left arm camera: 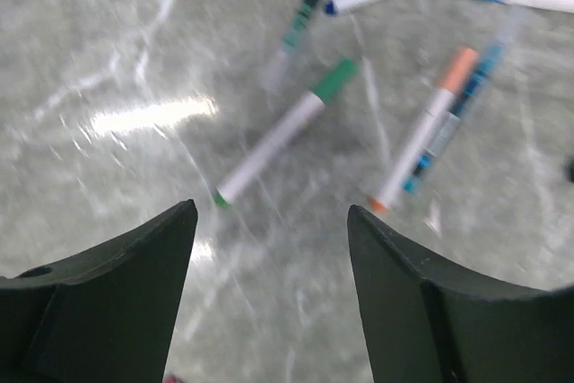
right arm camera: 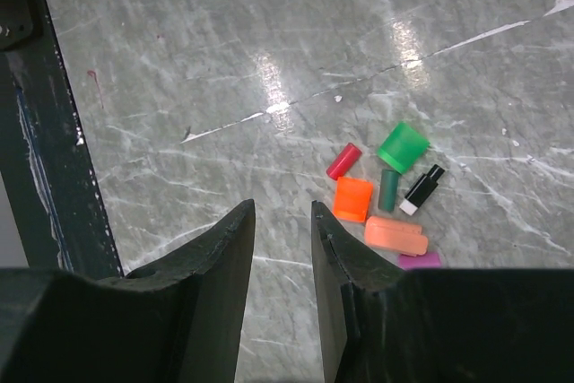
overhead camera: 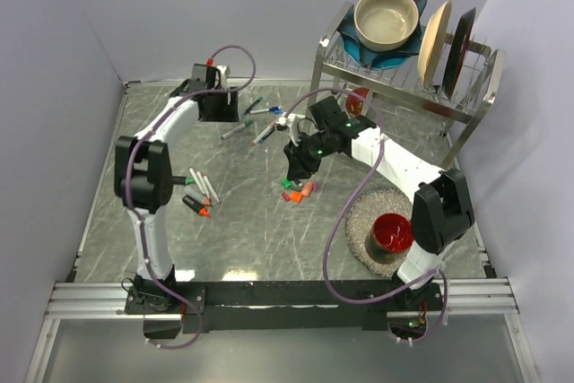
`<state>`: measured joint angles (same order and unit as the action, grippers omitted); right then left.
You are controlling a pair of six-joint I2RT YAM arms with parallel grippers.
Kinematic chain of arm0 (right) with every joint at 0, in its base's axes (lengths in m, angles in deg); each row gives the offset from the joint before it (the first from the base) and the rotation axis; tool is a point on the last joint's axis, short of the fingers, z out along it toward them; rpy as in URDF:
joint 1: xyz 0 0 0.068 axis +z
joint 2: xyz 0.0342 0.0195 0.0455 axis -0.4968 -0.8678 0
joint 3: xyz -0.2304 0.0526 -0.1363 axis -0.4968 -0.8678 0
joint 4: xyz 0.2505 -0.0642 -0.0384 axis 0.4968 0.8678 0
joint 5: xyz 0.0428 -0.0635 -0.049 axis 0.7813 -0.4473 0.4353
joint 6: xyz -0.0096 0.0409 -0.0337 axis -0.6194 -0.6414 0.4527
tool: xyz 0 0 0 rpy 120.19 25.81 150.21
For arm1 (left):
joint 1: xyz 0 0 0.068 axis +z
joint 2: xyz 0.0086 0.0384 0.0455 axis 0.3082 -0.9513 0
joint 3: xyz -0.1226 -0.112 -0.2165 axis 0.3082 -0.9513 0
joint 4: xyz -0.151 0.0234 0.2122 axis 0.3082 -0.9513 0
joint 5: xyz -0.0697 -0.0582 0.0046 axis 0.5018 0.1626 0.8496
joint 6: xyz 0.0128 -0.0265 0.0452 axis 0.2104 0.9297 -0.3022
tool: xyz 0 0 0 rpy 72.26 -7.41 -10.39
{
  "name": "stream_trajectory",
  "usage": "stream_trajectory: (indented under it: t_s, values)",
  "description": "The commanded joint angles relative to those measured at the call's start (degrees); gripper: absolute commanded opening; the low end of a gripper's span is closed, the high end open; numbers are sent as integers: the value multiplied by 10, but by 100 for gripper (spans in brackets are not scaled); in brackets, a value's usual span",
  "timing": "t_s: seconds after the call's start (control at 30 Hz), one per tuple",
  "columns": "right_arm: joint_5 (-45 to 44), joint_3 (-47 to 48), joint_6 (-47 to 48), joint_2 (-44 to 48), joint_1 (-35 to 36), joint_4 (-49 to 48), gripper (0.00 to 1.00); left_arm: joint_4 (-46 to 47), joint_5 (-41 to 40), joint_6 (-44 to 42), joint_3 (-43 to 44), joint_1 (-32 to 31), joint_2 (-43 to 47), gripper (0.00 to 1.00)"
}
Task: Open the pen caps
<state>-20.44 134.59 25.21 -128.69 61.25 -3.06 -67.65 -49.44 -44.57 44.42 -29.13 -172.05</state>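
Green cap (left arm camera: 334, 80) on a white marker (left arm camera: 269, 145) lies far-centre, just ahead of left gripper (left arm camera: 269, 213), jaws wide, empty. Advice: straddle the marker squarely before closing. Right gripper (right arm camera: 282, 208), narrowly parted, empty, hovers near loose caps (right arm camera: 352, 198) mid-table.

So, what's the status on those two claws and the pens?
Left gripper open, empty, above capped markers. Right gripper barely open, empty, beside loose pen caps. Nothing in the way.
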Motion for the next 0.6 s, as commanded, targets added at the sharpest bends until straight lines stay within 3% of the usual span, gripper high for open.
stream_trajectory:
  t_s: [0.0, 0.2, 0.57]
  values:
    - [25, 0, 10, 29, -16, 2, 40, -70, -71, -61, 107, -3, -64, 70]
    - [27, 3, 10, 24, -18, 5, 40, -88, -52, -65, 168, -9, -143, 53]
    - [27, 6, 11, 22, -19, 8, 40, -90, -50, -84, 176, -24, -186, 45]
